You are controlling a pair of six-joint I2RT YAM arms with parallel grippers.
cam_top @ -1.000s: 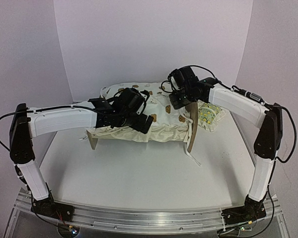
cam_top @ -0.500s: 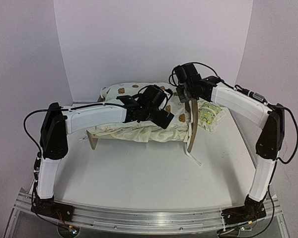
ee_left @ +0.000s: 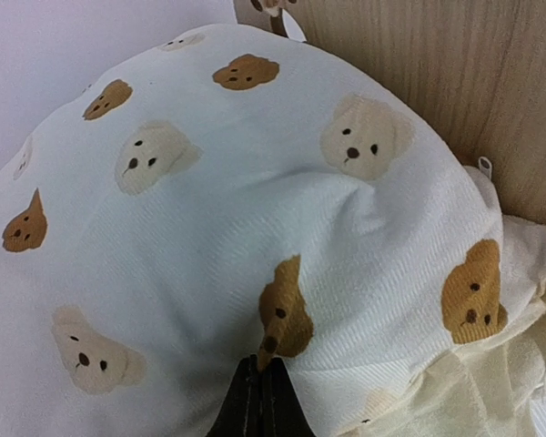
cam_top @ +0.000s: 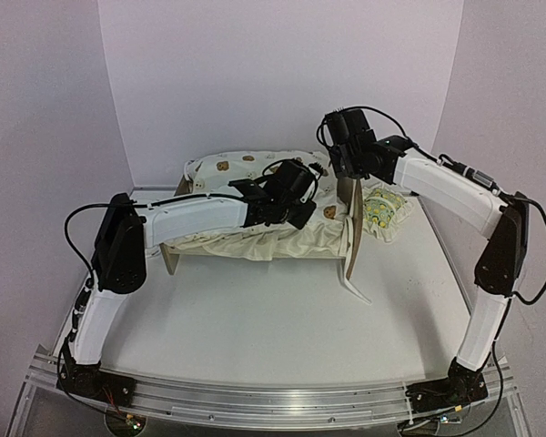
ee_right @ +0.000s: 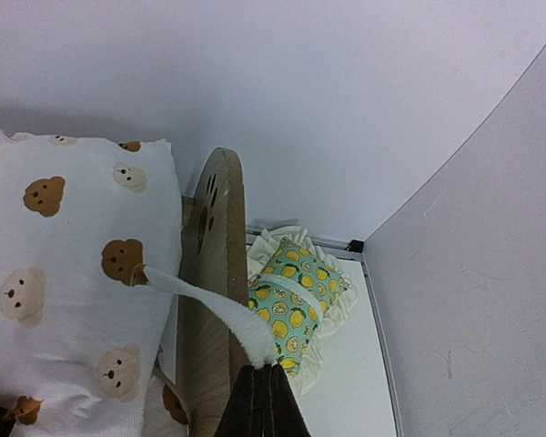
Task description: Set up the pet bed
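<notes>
The pet bed stands at the back of the table, its light-wood end boards at the left (cam_top: 168,259) and right (cam_top: 353,232). A cream bear-print cushion (cam_top: 223,168) lies across it and hides the base. My left gripper (ee_left: 260,366) is shut on a pinched fold of that cushion (ee_left: 255,209), close to the right end board (ee_left: 419,82). My right gripper (ee_right: 269,366) is shut on a white tie (ee_right: 227,314) that runs from the cushion (ee_right: 64,237) past the end board (ee_right: 209,300). In the top view the left gripper (cam_top: 302,214) is over the cushion and the right gripper (cam_top: 344,177) above the right board.
A small lemon-print pillow (cam_top: 382,209) with a cream frill lies on the table just right of the bed, also in the right wrist view (ee_right: 296,305). Another white tie (cam_top: 355,289) trails on the table below the right board. Lilac walls close in behind and to the right.
My left arm has reached further right across the cushion and its jaws have closed on the fabric. The right gripper has lifted slightly up and back, still holding the tie.
</notes>
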